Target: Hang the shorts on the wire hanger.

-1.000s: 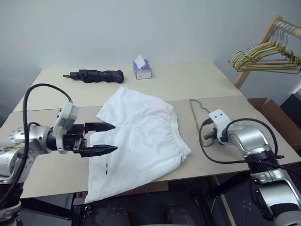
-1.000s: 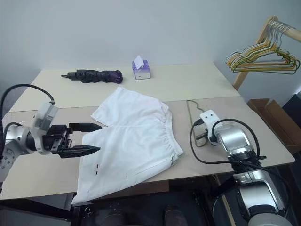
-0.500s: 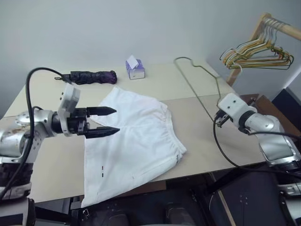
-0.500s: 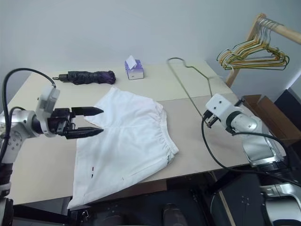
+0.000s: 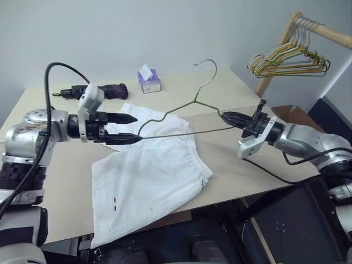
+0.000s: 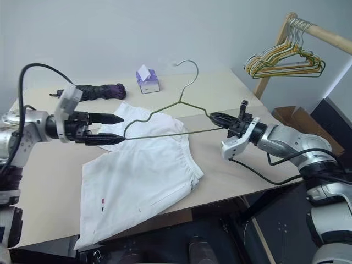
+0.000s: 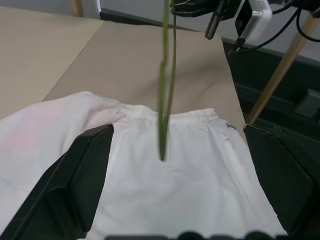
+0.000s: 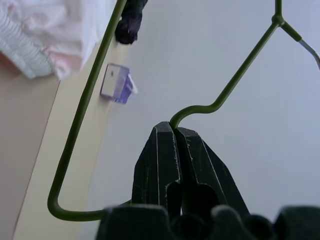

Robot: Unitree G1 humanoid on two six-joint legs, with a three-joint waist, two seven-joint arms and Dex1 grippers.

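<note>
Pale grey wall rises behind a beige table (image 5: 231, 170), seen from the head camera. On the table the shorts (image 5: 148, 176) lie spread flat, one leg reaching to the near edge and hanging a little over it, the elastic waistband toward the right side. The right gripper (image 5: 226, 116) is clamped tight on one end of the wire hanger (image 5: 181, 107) and holds it in the air above the table, hook upward, bottom wire stretching across over the shorts. The hanger's far end reaches the left gripper (image 5: 127, 128), whose fingers stand wide apart, one above and one below the wire tip; whether they touch it I cannot tell. Near the far edge lie a folded dark umbrella (image 5: 91, 91) and a small tissue box (image 5: 148, 81). Off the table's far right corner, coloured hangers (image 5: 286, 59) hang from a wooden rail (image 5: 324, 32).

From the left wrist, the wide-spread fingers (image 7: 80, 175) frame the shorts below, and the hanger's end hangs between them, above the waistband.

From the right wrist, the fingers (image 8: 165, 160) are pressed together on the bend at the hanger's shoulder, with the tissue box beyond.
</note>
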